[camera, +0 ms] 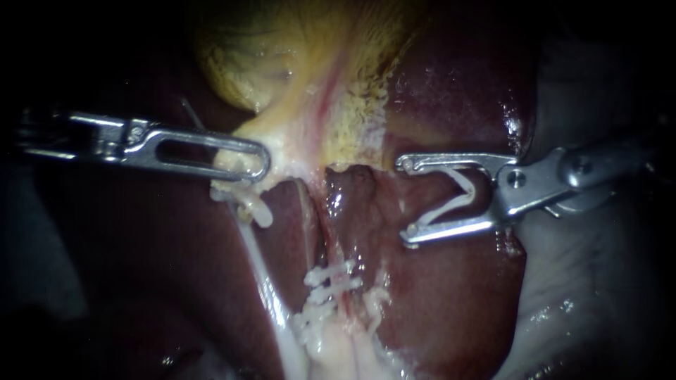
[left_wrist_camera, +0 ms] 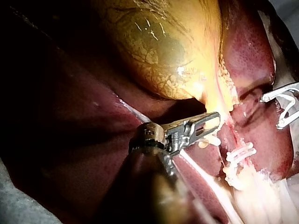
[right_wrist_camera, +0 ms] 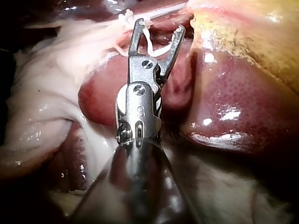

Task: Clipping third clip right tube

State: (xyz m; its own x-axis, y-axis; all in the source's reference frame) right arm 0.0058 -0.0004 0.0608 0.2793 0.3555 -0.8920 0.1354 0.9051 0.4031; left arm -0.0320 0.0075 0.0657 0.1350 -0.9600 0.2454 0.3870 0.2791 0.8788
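Observation:
The yellow-green gallbladder (camera: 246, 56) tapers to a pale neck. My left instrument (camera: 239, 160) is shut on that neck and holds it taut. Below it runs the reddish right tube (camera: 336, 211), bearing two white clips (camera: 332, 276) lower down. My right instrument (camera: 408, 200) carries a white clip (camera: 461, 193); its jaws stand wide apart, and each jaw touches a leg of the clip. The tips sit just right of the tube, apart from it. The right wrist view shows the same loaded jaws (right_wrist_camera: 160, 25) with the clip (right_wrist_camera: 147, 39).
Dark red liver (camera: 451, 91) lies around and under the tubes. The cut left tube (camera: 264, 281) ends in a white clip (camera: 255, 210) under my left instrument. Whitish fatty tissue (camera: 338, 345) gathers at the tubes' base.

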